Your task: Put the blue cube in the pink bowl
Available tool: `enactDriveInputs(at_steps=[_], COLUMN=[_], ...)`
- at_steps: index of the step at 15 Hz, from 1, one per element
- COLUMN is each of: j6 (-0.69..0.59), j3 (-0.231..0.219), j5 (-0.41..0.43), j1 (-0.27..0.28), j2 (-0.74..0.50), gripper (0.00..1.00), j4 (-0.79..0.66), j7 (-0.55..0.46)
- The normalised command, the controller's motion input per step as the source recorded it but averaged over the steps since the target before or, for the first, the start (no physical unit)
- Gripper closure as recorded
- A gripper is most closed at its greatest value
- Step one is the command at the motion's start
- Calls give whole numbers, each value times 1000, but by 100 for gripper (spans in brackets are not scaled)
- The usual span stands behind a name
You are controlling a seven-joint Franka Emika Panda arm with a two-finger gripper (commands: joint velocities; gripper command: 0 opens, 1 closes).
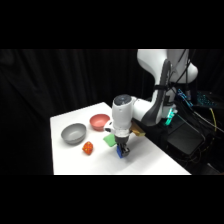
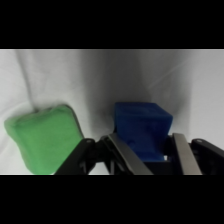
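Observation:
The blue cube (image 1: 121, 152) rests on the white table (image 1: 70, 160) near its front. My gripper (image 1: 121, 149) has come straight down on it. In the wrist view the blue cube (image 2: 142, 132) sits between the two metal fingers (image 2: 127, 155), which press against its left and right sides, so my gripper (image 2: 152, 150) is shut on it. The pink bowl (image 1: 99, 121) stands behind and to the left of the cube, at the back of the table, with nothing in it.
A light-green block (image 1: 109, 140) lies just left of the gripper and fills the wrist view's left as the green block (image 2: 45, 142). A grey bowl (image 1: 73, 133) stands left of the pink bowl. An orange-red speckled object (image 1: 88, 148) lies in front of it.

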Motion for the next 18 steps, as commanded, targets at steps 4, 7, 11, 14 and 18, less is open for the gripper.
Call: enactDriveInputs(at_steps=[4, 7, 11, 14, 18], j6=[-466, -494, -463, -364, -185], j3=[-5, 45, 70, 86, 53], j5=[57, 35, -1, 41, 49], j1=[13, -77, -126, -180, -200], j2=[-411, -496, -484, -353, -255], gripper=[74, 74, 74, 74, 74], j4=[-17, -13, -2, 48, 30], j7=[-111, -165, -162, -234, -340])
